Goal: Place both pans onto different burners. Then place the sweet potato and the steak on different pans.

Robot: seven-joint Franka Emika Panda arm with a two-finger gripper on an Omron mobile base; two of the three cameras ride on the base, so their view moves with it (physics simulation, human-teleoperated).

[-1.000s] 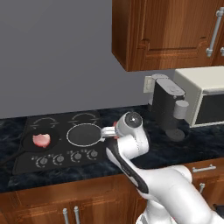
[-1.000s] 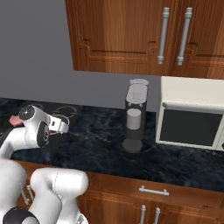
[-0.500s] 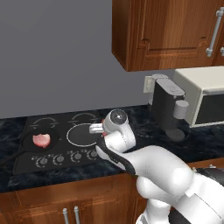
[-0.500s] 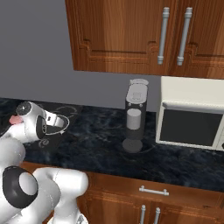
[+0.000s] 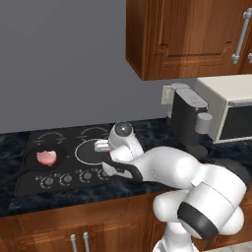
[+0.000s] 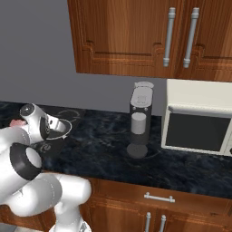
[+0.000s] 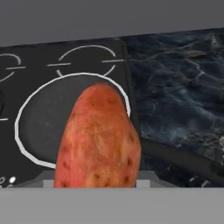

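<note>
Kitchen counter, cooktop [image 5: 29, 184] at left end. End effector [image 5: 102, 146] clenched on sweet potato [image 7: 99, 140], poised over rimmed pan [image 7: 43, 127]. Steak [image 5: 47, 157] sits in black pan [image 5: 29, 162]. Best: centre, lower close, then release.

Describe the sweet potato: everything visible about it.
The sweet potato is a reddish-orange oblong lump with a mottled skin, paler orange patches and small dark pits. In the hand view it stands on end, its rounded tip pointing up the picture, close to the camera and held in the gripper, whose fingertips show on either side of it. Behind it lies the dark pan with the silvery rim on the black cooktop; whether potato and pan touch cannot be told.
</note>
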